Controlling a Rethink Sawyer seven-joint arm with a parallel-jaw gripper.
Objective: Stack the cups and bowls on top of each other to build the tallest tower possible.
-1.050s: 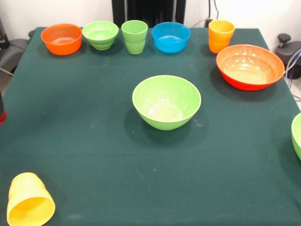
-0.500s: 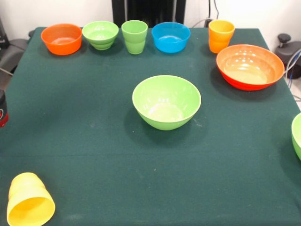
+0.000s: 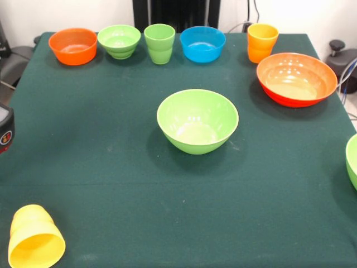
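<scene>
Nothing was stacked yet. The claw [image 3: 4,129] barely showed, and I could not tell its opening. The yellow cup [image 3: 34,241] lay tipped near it on the worktop [image 3: 111,190]; the green bowl [image 3: 197,120] stood well apart from it.

A large light green bowl [image 3: 197,120] stands alone mid-surface [image 3: 111,167], with open cloth all round it. Along the far edge five vessels stand in a row, from the orange bowl [image 3: 73,46] to the orange-yellow cup [image 3: 261,42], with narrow gaps. The near right quarter lies open; a tipped yellow cup [image 3: 34,238] blocks the near left corner.
</scene>
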